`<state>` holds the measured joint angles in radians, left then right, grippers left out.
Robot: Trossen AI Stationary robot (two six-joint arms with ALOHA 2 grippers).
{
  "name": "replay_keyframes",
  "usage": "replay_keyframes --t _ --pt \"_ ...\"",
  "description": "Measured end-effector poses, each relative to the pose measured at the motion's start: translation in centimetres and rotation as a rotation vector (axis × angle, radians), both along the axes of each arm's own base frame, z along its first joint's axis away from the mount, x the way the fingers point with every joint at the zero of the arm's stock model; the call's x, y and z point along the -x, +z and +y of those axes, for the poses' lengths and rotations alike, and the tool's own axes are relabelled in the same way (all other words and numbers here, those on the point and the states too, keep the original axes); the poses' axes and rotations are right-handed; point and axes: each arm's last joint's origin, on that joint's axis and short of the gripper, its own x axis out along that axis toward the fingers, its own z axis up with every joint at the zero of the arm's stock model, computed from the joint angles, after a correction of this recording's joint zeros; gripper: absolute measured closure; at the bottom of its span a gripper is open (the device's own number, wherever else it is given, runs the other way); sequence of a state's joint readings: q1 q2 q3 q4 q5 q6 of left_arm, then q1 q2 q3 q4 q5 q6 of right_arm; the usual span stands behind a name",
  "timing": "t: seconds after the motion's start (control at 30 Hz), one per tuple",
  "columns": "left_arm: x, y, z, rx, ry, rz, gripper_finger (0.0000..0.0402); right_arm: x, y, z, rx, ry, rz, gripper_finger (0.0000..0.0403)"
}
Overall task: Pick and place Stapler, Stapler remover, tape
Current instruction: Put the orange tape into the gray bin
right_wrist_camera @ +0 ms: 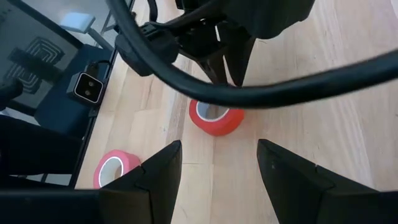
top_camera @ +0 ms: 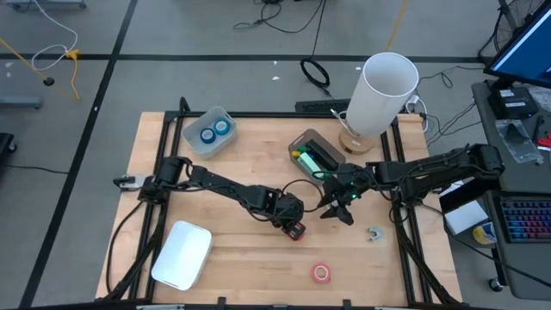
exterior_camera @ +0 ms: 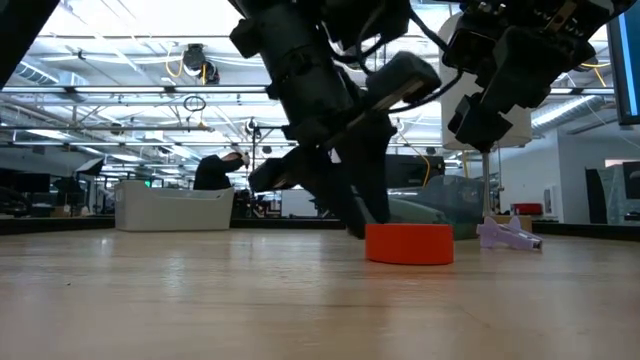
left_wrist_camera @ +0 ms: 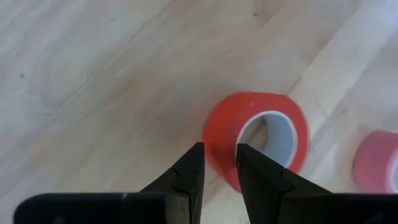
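Red tape roll [left_wrist_camera: 258, 144] lies flat on the wooden tabletop [top_camera: 250, 250], hole up, with the left claw [left_wrist_camera: 219, 163] just over its rim, fingers a narrow gap apart and not gripping. Both wrist views show that gap; the high view shows the pink roll [top_camera: 321, 273] nearer the front edge. Right claw [right_wrist_camera: 217, 163] hangs spread wide and empty nearby.

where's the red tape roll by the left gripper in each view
High: red roll at table centre, under the left gripper.
Low: centre right, on the wood.
Left wrist: just past the fingers, which look to straddle its wall.
Right wrist: middle, behind a cable.
Shared landmark: the pink roll nearby.
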<state>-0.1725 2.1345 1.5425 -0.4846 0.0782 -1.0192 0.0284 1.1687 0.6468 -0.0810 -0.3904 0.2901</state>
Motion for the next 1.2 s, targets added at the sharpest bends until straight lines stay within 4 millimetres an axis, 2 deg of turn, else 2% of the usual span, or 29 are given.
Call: replay_keyframes --t 0.3,0.63,0.77,0.83,0.9,1.03,1.2 --pt "-0.1 0.1 0.0 0.001 0.006 -0.015 0.0303 0.0 0.0 0.0 0.011 0.008 -0.007 0.0202" --pt "-0.2 -0.1 0.1 -0.014 0.011 -0.013 0.0195 0.0 0.0 0.0 0.016 0.013 -0.010 0.0202" --pt "0.0 -1.2 0.1 -0.022 0.022 0.042 0.0181 0.0 0.0 0.0 0.019 0.015 -0.012 0.0202" --pt "0.2 -1.4 0.1 -0.020 0.033 0.077 0.0187 0.0 0.0 0.0 0.022 0.017 -0.014 0.0202" --pt "0.4 -2.6 -0.2 -0.004 0.057 0.134 0.0202 0.0 0.0 0.0 0.027 0.020 -0.016 0.0202" --pt "0.9 -2.9 -0.1 0.007 0.130 0.210 0.0253 0.0 0.0 0.0 0.033 0.019 -0.018 0.0202" --pt "1.2 -1.0 0.3 -0.028 0.123 0.156 0.0350 0.0 0.0 -0.1 0.051 0.001 -0.019 0.0202"
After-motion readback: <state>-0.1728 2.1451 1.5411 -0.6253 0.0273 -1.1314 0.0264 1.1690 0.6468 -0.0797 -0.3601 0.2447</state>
